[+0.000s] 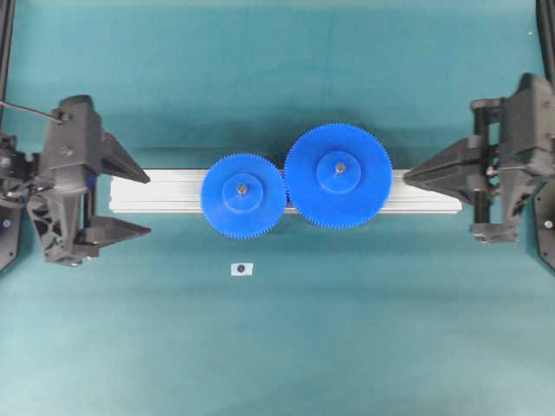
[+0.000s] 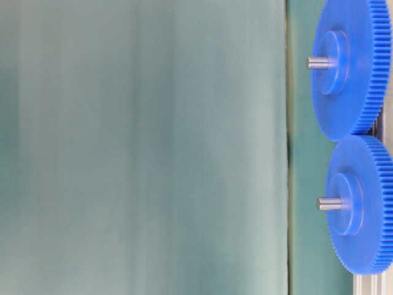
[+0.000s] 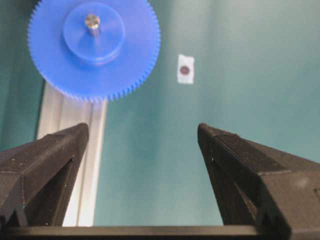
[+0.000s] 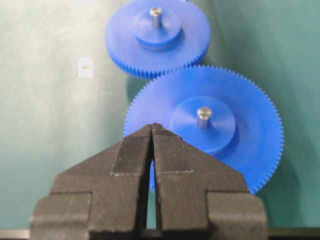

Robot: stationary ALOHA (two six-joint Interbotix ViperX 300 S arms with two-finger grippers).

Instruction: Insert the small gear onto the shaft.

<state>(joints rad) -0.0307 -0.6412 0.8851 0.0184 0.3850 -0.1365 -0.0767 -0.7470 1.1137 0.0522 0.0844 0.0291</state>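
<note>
Small gear (image 1: 244, 194) is seated on the shaft (image 1: 242, 185); the pin tip pokes up through the hub's centre hole, clear in the left wrist view (image 3: 92, 21) and side-on from table level (image 2: 330, 203). It sits on the pale aluminium rail (image 1: 165, 192) lying across the middle of the green bench (image 1: 277, 347). Its teeth meet those of the larger gear (image 1: 338, 176) just to its right, and that one is on its own pin (image 1: 340, 166) too.

Left end effector (image 1: 146, 204) is at the left end of the rail, jaws spread wide, holding nothing. One finger lies over the rail end, the other over bare bench nearer the camera side. It stands apart from the small gear.

Right end effector (image 1: 408, 176) is at the right end of the rail, fingers (image 4: 135, 150) pressed together with only a hairline seam between them, nothing in the grip. Its tip points at the larger gear's rim and sits near it; can't tell whether it touches.

Small white tag (image 1: 242, 269) with a dark dot lies flat on the bench, near the small gear on the side away from the rail, clear of both gears.
</note>
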